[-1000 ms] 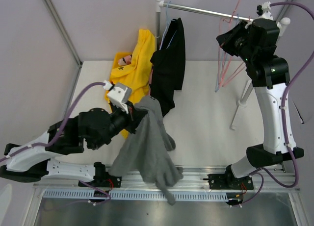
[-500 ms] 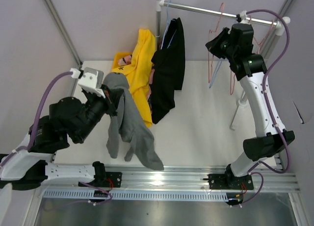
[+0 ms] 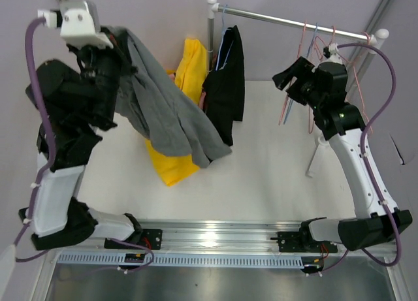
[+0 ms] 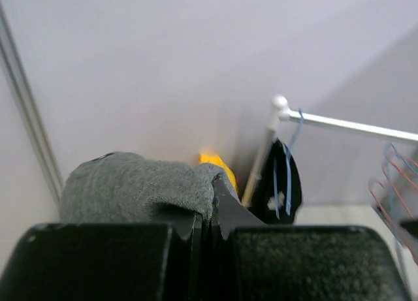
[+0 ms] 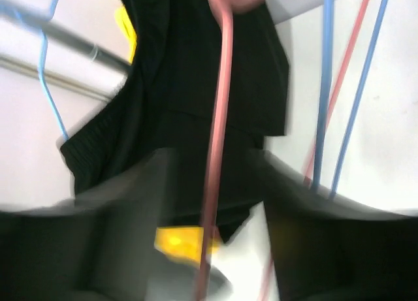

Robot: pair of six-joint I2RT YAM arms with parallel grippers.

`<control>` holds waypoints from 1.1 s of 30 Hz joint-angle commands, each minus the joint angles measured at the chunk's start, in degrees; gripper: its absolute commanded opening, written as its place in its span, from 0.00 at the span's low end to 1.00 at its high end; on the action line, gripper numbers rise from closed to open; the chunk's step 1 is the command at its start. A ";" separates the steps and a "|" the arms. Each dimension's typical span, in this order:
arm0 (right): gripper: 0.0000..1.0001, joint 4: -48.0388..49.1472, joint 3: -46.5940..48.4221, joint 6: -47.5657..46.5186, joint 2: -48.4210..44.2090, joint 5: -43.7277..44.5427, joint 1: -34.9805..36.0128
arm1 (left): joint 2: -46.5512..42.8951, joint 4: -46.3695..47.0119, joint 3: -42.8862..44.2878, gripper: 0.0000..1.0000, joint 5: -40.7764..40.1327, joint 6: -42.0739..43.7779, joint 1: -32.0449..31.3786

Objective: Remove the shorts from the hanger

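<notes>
My left gripper (image 3: 121, 43) is raised high at the far left and is shut on the grey shorts (image 3: 166, 115), which drape down to the right over the yellow shorts (image 3: 171, 167). In the left wrist view the grey cloth (image 4: 137, 187) is pinched at my left gripper (image 4: 210, 213). Black shorts (image 3: 225, 85) hang from a blue hanger (image 3: 221, 36) at the rail's left end. My right gripper (image 3: 290, 79) stands open beside the empty hangers (image 3: 307, 59). In the right wrist view a pink hanger wire (image 5: 219, 118) runs between its parted jaws (image 5: 212, 164), with the black shorts (image 5: 196, 85) behind.
The white rack's rail (image 3: 287, 18) crosses the back, with its post (image 3: 210, 27) at the left and a stand leg (image 3: 319, 147) at the right. Blue and pink hanger wires (image 5: 326, 85) hang right of my right gripper. The grey walls stand close behind.
My left arm has swung up and to the far left, carrying the grey shorts from low near the front. My right gripper has opened off the pink hanger and dropped below the rail.
</notes>
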 commanded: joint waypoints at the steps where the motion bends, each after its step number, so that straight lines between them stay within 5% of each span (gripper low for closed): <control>1: 0.99 -0.91 -3.70 -0.53 -5.34 -1.35 0.26 | 9.93 6.26 13.82 0.00 4.62 6.28 7.99; 9: 0.99 -0.30 -17.22 0.70 -16.07 -3.19 0.35 | 26.31 6.33 21.71 0.00 24.80 -13.28 34.87; 14: 1.00 1.63 -24.44 2.55 -23.01 -4.68 0.35 | 36.42 16.06 19.55 0.03 43.09 -18.15 40.69; 15: 0.99 2.68 -25.32 2.64 -23.81 -5.21 0.35 | 39.04 19.23 18.12 0.05 52.00 -20.85 41.31; 21: 0.99 6.56 -26.21 1.15 -25.23 -10.40 3.15 | 49.42 22.52 15.56 0.15 61.93 -29.32 41.68; 22: 0.99 6.65 -25.51 0.62 -24.70 -10.49 3.85 | 49.96 21.73 14.95 0.19 62.72 -29.23 41.24; 27: 0.99 9.19 -18.05 -0.96 -19.79 -10.58 8.51 | 48.31 16.46 10.04 0.93 67.99 -28.97 38.86; 30: 0.99 11.30 -11.37 -2.46 -14.78 -9.88 10.97 | 43.22 12.41 5.46 0.99 71.96 -28.88 37.81; 33: 0.99 12.27 -2.87 -4.82 -7.75 -8.47 14.23 | 33.65 9.25 -3.84 0.99 66.97 -28.35 36.23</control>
